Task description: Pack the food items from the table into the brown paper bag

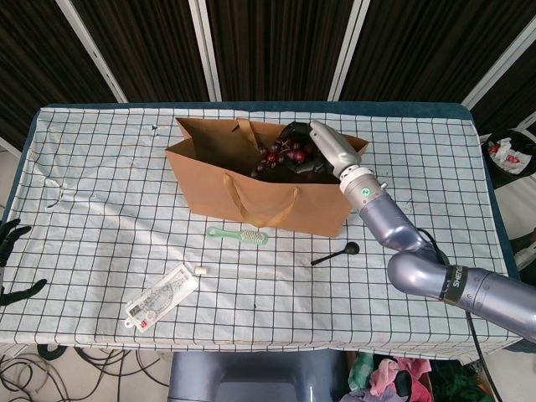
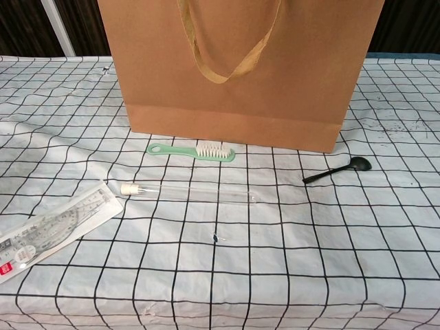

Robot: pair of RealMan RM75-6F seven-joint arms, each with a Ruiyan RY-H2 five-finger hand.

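The brown paper bag stands upright on the checked cloth, its mouth open upward; in the chest view its front wall fills the top. My right hand is down in the bag's mouth and has let go of a bunch of dark red grapes that is inside the opening. My left hand shows at the far left edge of the head view, off the table, fingers apart and holding nothing. Neither hand appears in the chest view.
In front of the bag lie a green brush, a black spoon, a clear tube with a white cap and a packaged protractor. Dark curtains stand behind the table.
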